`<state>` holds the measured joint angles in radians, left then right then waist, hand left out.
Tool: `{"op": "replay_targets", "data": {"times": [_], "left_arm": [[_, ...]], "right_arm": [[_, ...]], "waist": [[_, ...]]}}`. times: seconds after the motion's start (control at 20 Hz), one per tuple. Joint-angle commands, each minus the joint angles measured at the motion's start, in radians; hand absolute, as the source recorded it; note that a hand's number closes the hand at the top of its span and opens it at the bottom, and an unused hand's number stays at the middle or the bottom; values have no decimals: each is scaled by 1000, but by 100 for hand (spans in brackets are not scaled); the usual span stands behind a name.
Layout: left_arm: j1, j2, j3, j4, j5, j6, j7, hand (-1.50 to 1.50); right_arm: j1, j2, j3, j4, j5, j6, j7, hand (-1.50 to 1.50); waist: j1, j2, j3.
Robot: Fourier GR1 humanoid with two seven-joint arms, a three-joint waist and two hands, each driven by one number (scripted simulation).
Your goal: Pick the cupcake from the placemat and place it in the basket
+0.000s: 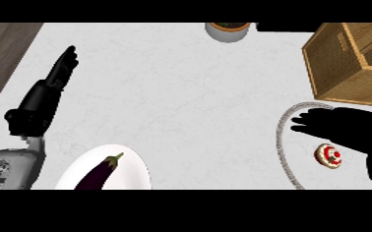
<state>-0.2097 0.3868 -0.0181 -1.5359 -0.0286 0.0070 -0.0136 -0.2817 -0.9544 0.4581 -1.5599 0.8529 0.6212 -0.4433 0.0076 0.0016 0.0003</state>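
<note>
Head view:
Cupcake: on the placemat, lower right of counter. Lies just below the right hand, at the underside of the palm; touching or a hair apart, can't tell. Not inside the fingers.
Right hand: black, comes in from right edge, fingers pointing left over the mat, spread and fairly straight, so released, grasping nothing. Hides much of the mat's middle.
Left hand: black, at left edge of counter, fingers straight and pointing up and to the right, relaxed, holds nothing. Resting. Grey forearm below it at lower left corner.
Cupcake look: small, round, seen from top; white frosting w/ red blob in centre, tan wrapper rim round it.
Placemat look: pale, same tone as counter, rounded outline marked by a grey speckled border curving down the left side; right part cut by edge or hidden by hand.
Basket: upper right, above the mat, near but apart from hand. Boxy, woven, light-brown wicker w/ wooden rim; partly out of view at right.
Counter: white, faint marbled veining, flat. Dark wood strip at far left.
Plate: white, round, glossy, bottom left-centre, cut by lower edge.
Eggplant: on the plate, dark purple, smooth, long, green stem end pointing up-right.
Pot: top centre, round, grey wall, brown rim, dark inside; cut by top edge.
</note>
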Motion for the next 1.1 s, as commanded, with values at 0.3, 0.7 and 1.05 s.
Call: {"op": "replay_targets", "data": {"times": [0.3,0.7,1.05], "left_arm": [[-48,-28,49,5,-25,-27,48,0],[34,-52,67,10,-70,-51,-34,0],[-15,-87,70,-5,-84,-64,25,0]], "right_arm": [[80,65,-57,54,109,-105,-128,-150],[101,140,-103,110,191,-100,-166,-150],[87,214,-114,212,277,-151,-208,-150]], "waist": [[-12,-2,0],[-8,-2,-1],[-6,-1,0]]}}
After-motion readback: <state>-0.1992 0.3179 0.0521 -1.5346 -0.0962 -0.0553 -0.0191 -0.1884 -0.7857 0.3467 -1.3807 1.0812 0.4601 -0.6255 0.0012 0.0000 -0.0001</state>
